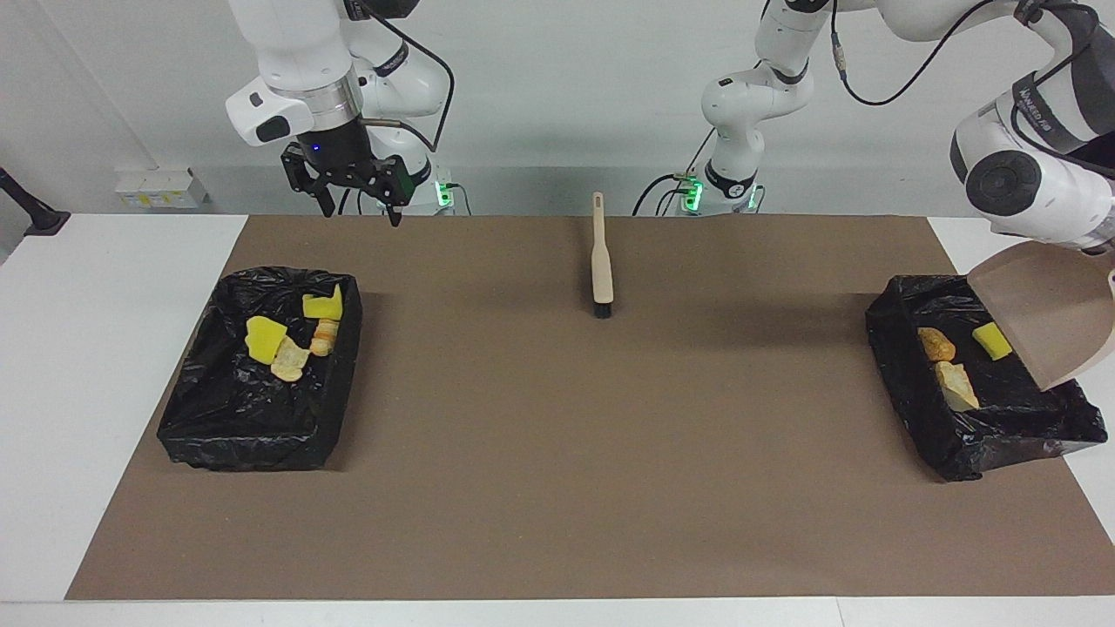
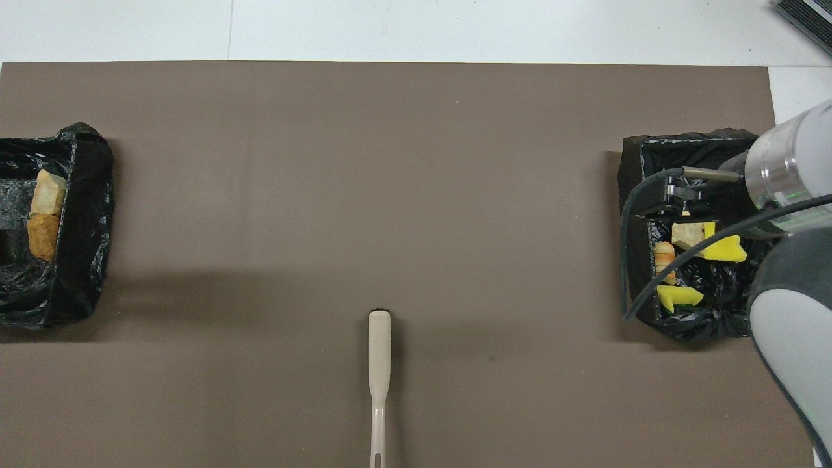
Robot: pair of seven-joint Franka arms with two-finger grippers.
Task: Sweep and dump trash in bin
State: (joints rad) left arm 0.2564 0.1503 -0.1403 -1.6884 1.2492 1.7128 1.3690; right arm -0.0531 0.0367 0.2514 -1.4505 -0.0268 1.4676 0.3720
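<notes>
Trash (image 1: 287, 335) lies in two places, clock positions read on the facing view. Four pieces, yellow chunks and tan lumps, sit in the black-lined bin (image 1: 253, 435) at nine o'clock, toward the right arm's end of the brown mat (image 1: 557, 488) that covers the white desk (image 1: 87, 392). Three more, an orange-brown lump, a pale tan one and a small yellow chunk, sit in the other bin (image 1: 1002, 435) at three o'clock, toward the left arm's end. The beige dustpan (image 1: 1041, 309) hangs tilted over that bin, its lip low and just beside the yellow chunk; nothing shows inside the pan. It hangs from the left arm, whose left pincer is cut off by the edge of the view and is pressed together on the pan's handle. The right pincer (image 1: 361, 216) is up at eleven o'clock with its fingers spread and nothing between them, high over the mat, well in from its robot-side edge. The brush (image 1: 601, 261) lies on the mat toward twelve o'clock, bristles pointing away from the robots.
</notes>
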